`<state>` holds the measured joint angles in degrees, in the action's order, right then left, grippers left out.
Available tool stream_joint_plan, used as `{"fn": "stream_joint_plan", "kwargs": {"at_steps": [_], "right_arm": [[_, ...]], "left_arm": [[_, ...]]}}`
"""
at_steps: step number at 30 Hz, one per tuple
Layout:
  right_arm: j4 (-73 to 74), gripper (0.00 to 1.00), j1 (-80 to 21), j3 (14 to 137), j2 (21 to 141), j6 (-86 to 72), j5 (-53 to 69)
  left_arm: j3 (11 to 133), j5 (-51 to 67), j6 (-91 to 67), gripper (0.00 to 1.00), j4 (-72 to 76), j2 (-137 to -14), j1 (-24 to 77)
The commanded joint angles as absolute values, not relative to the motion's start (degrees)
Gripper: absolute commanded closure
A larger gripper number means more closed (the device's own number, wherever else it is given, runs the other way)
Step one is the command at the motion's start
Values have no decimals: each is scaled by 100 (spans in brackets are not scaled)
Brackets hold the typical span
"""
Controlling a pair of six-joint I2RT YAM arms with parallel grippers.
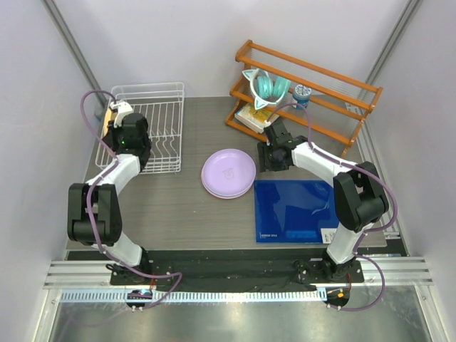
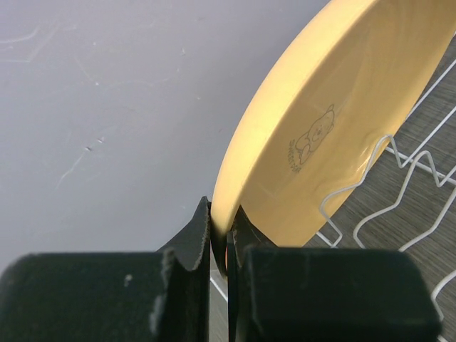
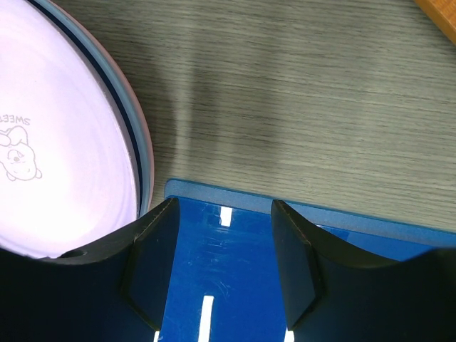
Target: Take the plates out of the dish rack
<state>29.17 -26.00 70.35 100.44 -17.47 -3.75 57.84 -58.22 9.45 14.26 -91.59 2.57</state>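
Plates here are thin, round, stiff plastic with shallow rims, so I judge them light, smooth and somewhat slippery, unlikely to break. The rim is the natural place to pinch them.

The yellow-orange plate [image 2: 328, 128] stands on edge among the thin white wires of the dish rack [image 1: 160, 96] at the counter's far left. It has a matte face with a small printed bear. The left end effector [image 2: 221, 235] is clamped narrow on its near rim, one pad on each face. With so small a bite the plate could pivot or slide between the pads when lifted, so a straight pull clear of the prongs looks wise.

The lavender plate [image 1: 228, 172] lies flat mid-counter on top of a stack. A blue rim [image 3: 135, 135] shows under it in the right wrist view. Whether a pink plate lies beneath is hard to tell from these angles.

The right end effector [image 3: 224, 242] hovers with its jaws apart and nothing between them. It is above the corner of a glossy blue mat [image 1: 296, 210], just beside the stack.

The counter [image 1: 178, 206] is grey wood-grain. An orange wooden shelf [image 1: 320, 78] stands at the far right.
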Motion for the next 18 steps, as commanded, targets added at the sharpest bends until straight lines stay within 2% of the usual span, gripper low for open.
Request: {"fn": "stream_joint_plan", "kwargs": {"at_steps": [1, 7, 18], "right_arm": [[2892, 40, -2575, 7031, 9905, -1714, -431], [2892, 41, -2566, 6979, 9695, -1740, -519], [2822, 40, -2575, 6707, 8491, -1828, -730]], "left_arm": [[5801, -6223, 985, 100, 1996, -8649, 351], [6029, -6275, 861, 100, 1469, -8201, 544], [6311, -5837, -263, 100, -666, -7085, 1467]]}}
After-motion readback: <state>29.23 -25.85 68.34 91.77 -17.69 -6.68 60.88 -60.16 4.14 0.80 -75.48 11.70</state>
